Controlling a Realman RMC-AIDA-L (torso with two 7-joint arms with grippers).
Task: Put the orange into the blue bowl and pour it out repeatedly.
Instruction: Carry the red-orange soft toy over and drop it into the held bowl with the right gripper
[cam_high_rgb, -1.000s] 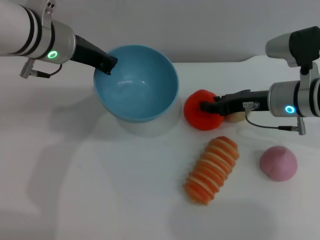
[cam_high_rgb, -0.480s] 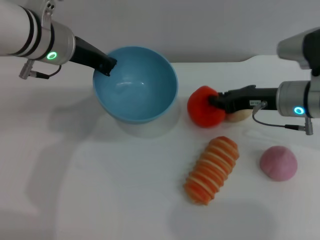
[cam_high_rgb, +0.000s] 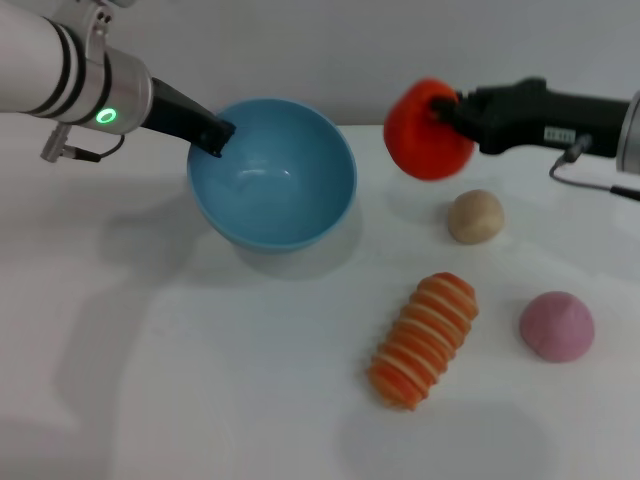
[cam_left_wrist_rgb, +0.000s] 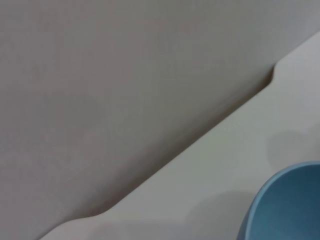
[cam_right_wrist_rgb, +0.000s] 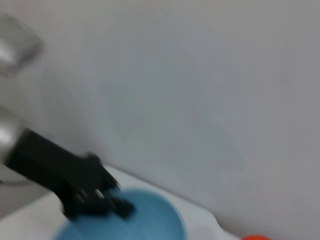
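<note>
Head view. The right gripper is closed on the orange and holds it in the air, clear of the bench, to the right of the blue bowl and not over it. The black fingers enter the fruit from its right side. The left gripper is clamped on the bowl's rim at its left edge; the bowl is upright with nothing inside. On the bench, near the held orange, lies a small tan ball. In front of it lie an orange-and-cream striped oblong piece, set on a slant, and to that piece's right a pink rounded piece. These three items are apart from one another and from the bowl.

Left wrist view. Only a curved part of the blue bowl shows at one corner, with the pale bench beside it and a grey wall beyond. This arm's own gripper does not appear.

Right wrist view. The blue bowl is seen from across the bench, with the left gripper on its rim and the dark arm behind it. A sliver of the orange shows at the picture's edge. A plain wall fills the rest.
</note>
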